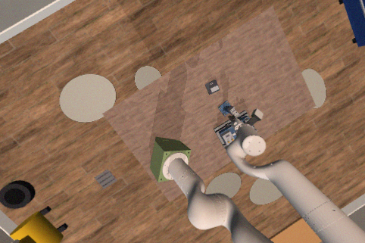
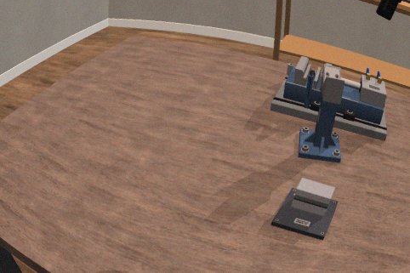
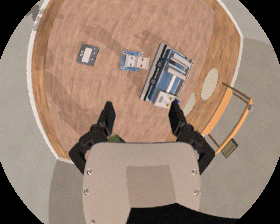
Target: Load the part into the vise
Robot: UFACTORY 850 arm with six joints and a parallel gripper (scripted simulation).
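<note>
The end effector hangs high above the desk with its 2 fingers spread wide and nothing between them. In the exterior view the grey part lies on the dark infeed plate at about 5 o'clock. The blue vise stands at 3 o'clock, jaws apart. A blue post on a bolted foot stands between vise and plate, apart from both.

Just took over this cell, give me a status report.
Gripper open, empty, high above the table. Part on the infeed plate, untouched. Vise open; V-block stands between plate and vise.
</note>
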